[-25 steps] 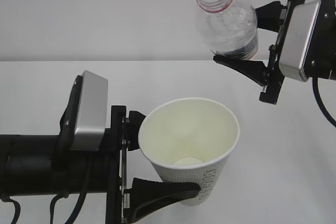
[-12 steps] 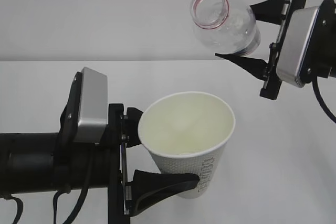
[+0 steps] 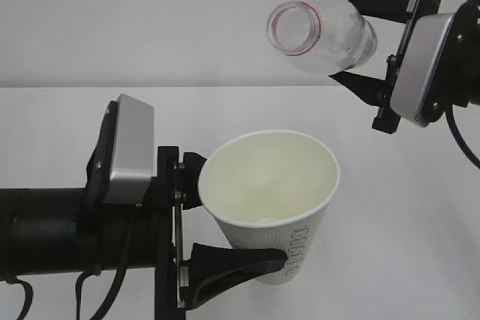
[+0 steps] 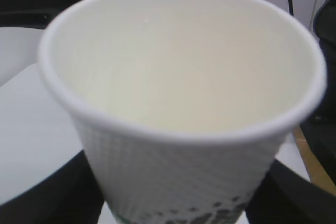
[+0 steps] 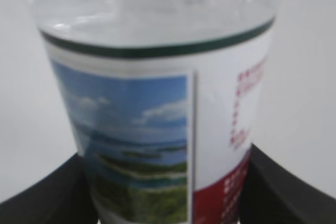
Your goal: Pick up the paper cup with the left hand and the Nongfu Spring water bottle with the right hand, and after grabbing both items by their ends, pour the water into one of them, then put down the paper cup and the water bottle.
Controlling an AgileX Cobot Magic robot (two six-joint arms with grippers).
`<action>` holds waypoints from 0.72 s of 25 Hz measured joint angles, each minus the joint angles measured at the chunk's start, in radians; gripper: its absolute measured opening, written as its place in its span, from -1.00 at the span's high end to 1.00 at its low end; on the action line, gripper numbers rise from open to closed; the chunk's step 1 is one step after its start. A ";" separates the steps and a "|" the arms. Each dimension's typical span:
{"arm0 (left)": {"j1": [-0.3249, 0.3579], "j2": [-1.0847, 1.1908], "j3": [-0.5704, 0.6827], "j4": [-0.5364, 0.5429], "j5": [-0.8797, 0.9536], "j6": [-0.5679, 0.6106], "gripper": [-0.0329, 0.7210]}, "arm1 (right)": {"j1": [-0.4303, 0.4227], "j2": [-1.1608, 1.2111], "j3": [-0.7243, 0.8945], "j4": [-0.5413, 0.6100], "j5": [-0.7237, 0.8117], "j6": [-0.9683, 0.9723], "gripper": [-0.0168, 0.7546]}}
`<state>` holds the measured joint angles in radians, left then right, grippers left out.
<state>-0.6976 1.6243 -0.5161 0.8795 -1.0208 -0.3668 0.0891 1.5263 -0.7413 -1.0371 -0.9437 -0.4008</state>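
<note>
Right hand point(image 3: 360, 39) clamped on tilted Nongfu Spring water bottle point(image 3: 319, 34), left hand point(image 3: 206, 219) clamped on paper cup point(image 3: 274, 207) (mouth high above rim): risks spilling onto table point(image 3: 405, 207).

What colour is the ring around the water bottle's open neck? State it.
Red, on the clear water bottle; the exterior view shows it best.

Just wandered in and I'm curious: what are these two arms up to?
They're setting up a pour. The left gripper holds a paper cup upright and low, with no water visible in it. The right gripper holds an open water bottle tipped over, mouth toward the camera, above the cup. No stream shows yet.
</note>
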 joint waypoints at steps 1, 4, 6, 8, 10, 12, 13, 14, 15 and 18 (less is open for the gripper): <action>0.000 0.000 0.000 0.002 0.000 0.000 -0.51 | 0.000 0.000 0.000 0.003 0.000 -0.009 -0.35; 0.000 0.000 0.000 0.013 0.000 0.000 -0.51 | 0.000 0.000 0.000 0.013 0.002 -0.035 -0.35; 0.000 0.000 0.000 0.020 0.000 0.000 -0.51 | 0.000 0.000 0.000 0.020 0.006 -0.045 -0.35; 0.000 0.000 0.000 0.023 0.000 0.000 -0.51 | 0.000 0.000 0.000 0.024 0.028 -0.049 -0.35; 0.000 0.000 0.000 0.023 0.000 0.000 -0.51 | 0.000 0.000 0.000 0.026 0.061 -0.049 -0.35; 0.000 0.000 0.000 0.016 0.019 0.000 -0.51 | 0.000 0.000 0.000 0.026 0.082 -0.051 -0.35; 0.000 0.000 0.000 0.006 0.030 0.000 -0.51 | 0.000 0.000 0.000 0.026 0.086 -0.051 -0.35; 0.000 0.000 0.000 -0.007 0.037 0.000 -0.51 | 0.000 0.000 0.000 0.028 0.094 -0.051 -0.35; 0.000 0.000 0.000 -0.015 0.045 0.000 -0.51 | 0.000 -0.005 0.000 0.028 0.107 -0.051 -0.35; 0.000 0.000 0.000 -0.053 0.046 0.000 -0.51 | 0.000 -0.027 0.000 0.028 0.134 -0.054 -0.35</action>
<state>-0.6976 1.6243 -0.5161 0.8262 -0.9745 -0.3668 0.0891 1.4989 -0.7413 -1.0090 -0.8098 -0.4549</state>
